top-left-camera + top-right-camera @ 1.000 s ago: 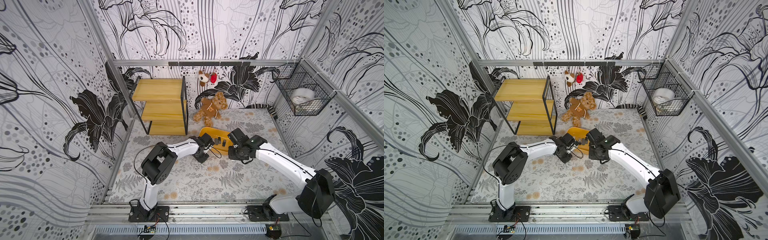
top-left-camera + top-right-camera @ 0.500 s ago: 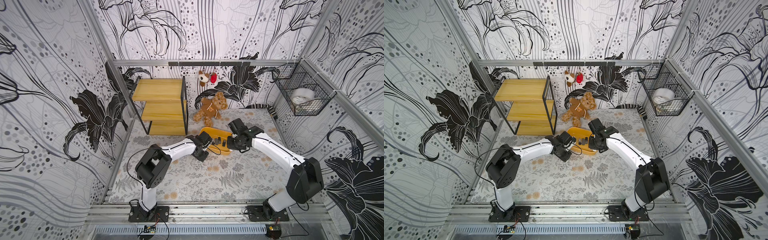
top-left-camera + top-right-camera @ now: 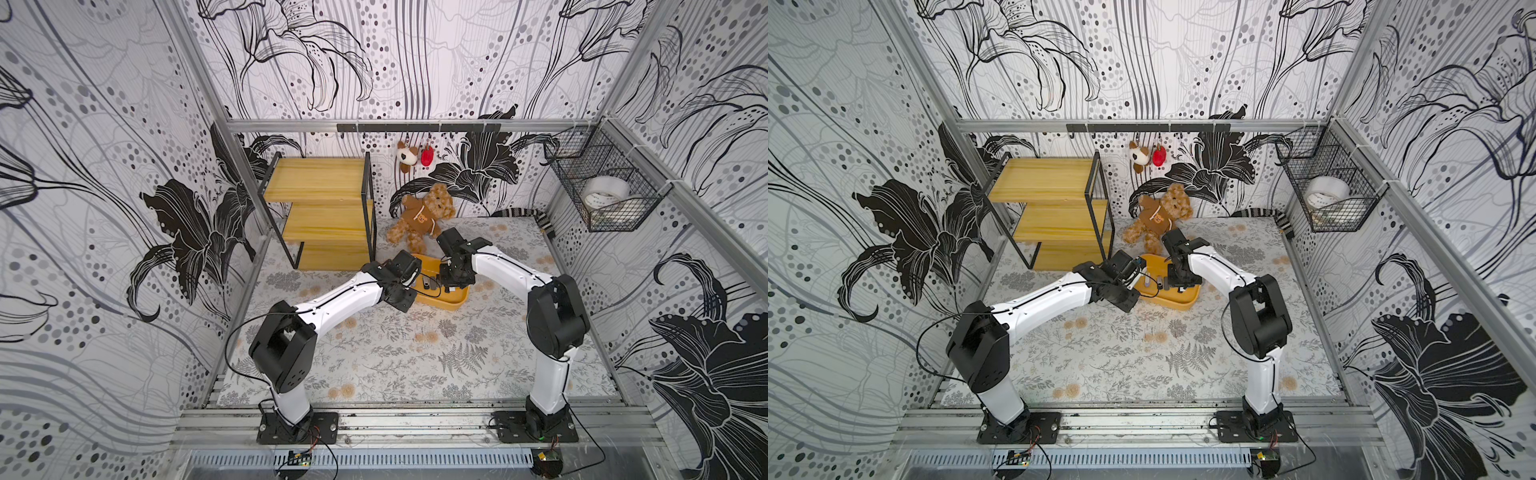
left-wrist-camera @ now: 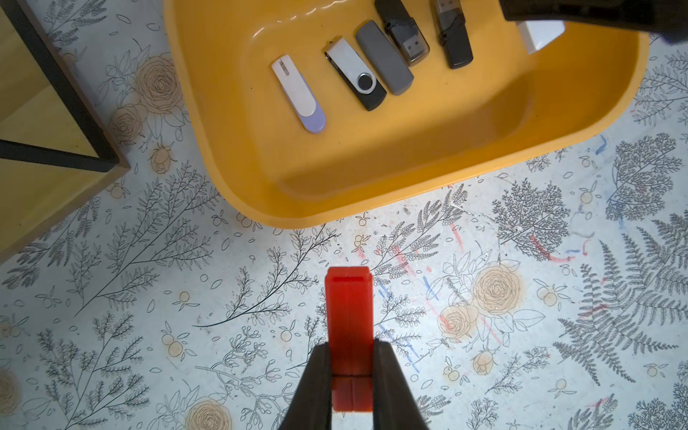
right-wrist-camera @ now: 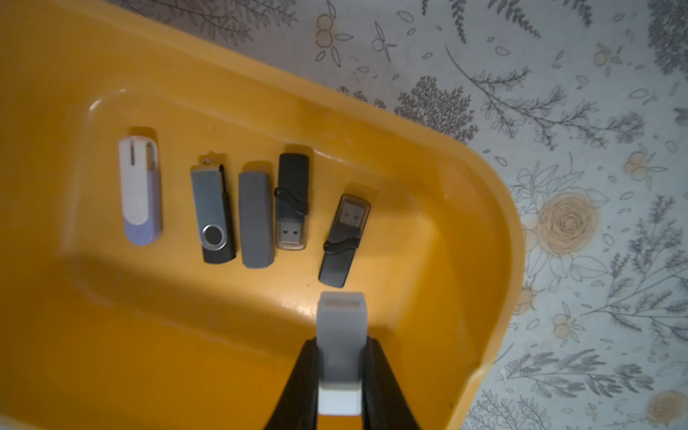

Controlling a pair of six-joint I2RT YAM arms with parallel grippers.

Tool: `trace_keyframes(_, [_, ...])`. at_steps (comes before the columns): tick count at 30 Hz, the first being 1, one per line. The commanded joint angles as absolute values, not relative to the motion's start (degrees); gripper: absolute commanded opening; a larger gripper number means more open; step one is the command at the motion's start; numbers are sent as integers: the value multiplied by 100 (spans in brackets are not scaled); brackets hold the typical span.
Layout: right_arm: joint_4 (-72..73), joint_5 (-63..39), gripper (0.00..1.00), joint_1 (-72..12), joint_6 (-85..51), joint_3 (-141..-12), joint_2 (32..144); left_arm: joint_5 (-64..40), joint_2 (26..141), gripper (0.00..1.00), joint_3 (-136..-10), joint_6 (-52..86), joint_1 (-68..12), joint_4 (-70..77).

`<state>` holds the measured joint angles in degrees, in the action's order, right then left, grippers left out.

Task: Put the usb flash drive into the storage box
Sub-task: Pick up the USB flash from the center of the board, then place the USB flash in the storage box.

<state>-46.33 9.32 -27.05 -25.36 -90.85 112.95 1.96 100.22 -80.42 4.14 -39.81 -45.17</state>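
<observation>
Biggest thing first: the floral mat (image 3: 395, 353) covered the whole floor of the cell. The wooden shelf rack (image 3: 324, 208) stood at the back and a teddy bear (image 3: 422, 216) slumped next to it. Both arms reached in toward the yellow storage box (image 3: 446, 301), which sat on the mat just in front of the bear.

The right gripper (image 5: 340, 357) hung over the inside of the box with its jaws pinched on a white flash drive (image 5: 341, 324), held by the back end so the front stuck out forward. My guess is that was so it could just let go and drop the drive near the others.

The left gripper (image 4: 350, 357) had its jaws clamped the same way on a red flash drive (image 4: 348, 305). That one was over bare mat, near the box's rim but not past it, so it looked like it was waiting its turn while the right arm took up the space.

Five drives lay in a row on the box floor: a white-and-lilac one (image 5: 139, 190), a silver swivel one (image 5: 212, 212), a plain grey one (image 5: 256, 219) and two black ones with clear caps (image 5: 292, 201).
</observation>
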Motion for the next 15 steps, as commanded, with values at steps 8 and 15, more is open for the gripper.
trace_keyframes(8, [-5115, 1535, 0, -2651, -2419, -9457, 11933, 465, 10270, 0, -9022, 487, -3823, -4962])
trace_keyframes(15, [-5141, 1820, 0, -2654, -2436, -9457, 12130, 483, 10388, 0, -9149, 449, -3820, -4998])
